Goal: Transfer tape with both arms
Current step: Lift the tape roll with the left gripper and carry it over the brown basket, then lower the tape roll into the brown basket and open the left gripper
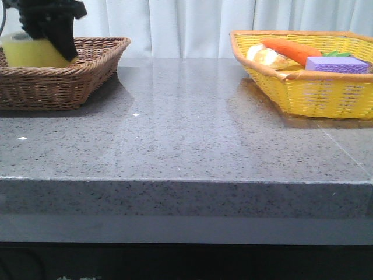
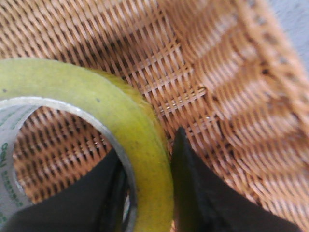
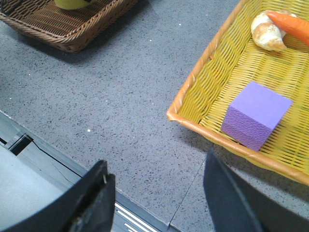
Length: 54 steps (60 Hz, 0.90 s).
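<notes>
1. Tape (image 2: 120, 125) sits in the brown wicker basket (image 1: 87, 70), ring wall between the left tool's (image 2: 149, 193) fingers.
2. One finger inside the core, one outside: seemingly pinching the wall, a hold suited to lifting.
3. Right tool (image 3: 154, 198) hangs spread and empty, well away from the tape, above the tabletop (image 1: 186, 134) beside the yellow basket (image 1: 303, 93), likely waiting for the handover.
</notes>
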### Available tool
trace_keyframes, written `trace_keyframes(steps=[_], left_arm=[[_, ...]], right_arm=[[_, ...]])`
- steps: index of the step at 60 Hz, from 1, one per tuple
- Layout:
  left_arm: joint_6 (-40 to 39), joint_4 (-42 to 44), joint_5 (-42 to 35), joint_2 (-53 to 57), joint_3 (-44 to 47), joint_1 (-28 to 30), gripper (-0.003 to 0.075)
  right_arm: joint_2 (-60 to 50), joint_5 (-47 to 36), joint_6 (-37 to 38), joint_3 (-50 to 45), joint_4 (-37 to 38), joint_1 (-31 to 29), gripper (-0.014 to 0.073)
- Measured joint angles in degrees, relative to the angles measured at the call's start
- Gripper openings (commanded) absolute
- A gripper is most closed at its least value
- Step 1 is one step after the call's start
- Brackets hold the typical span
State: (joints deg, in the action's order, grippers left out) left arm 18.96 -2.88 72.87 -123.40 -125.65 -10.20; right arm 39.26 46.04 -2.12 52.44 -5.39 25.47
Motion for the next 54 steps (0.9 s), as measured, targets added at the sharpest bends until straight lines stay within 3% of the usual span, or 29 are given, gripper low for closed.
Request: trace_keyframes(steps=[6, 15, 19, 54], left_arm=[[-0.31, -0.24, 0.00, -1.23, 0.10, -0.02, 0.0208], [-0.54, -1.51, -0.80, -1.25, 0.22, -0.02, 0.0465], [-0.54, -1.77, -0.90, -1.25, 0.11, -0.02, 0.0505], [-8.14, -2.74, -0.89, 5.02, -2.99, -0.02, 0.0490]], right_arm=[[0.00, 0.00, 0.00, 0.00, 0.00, 0.00, 0.0436], [0.00, 0.00, 0.00, 0.00, 0.00, 0.00, 0.0436], [0.00, 0.00, 0.00, 0.00, 0.00, 0.00, 0.0436], [0.00, 0.00, -0.09, 0.00, 0.00, 0.00, 0.0436]])
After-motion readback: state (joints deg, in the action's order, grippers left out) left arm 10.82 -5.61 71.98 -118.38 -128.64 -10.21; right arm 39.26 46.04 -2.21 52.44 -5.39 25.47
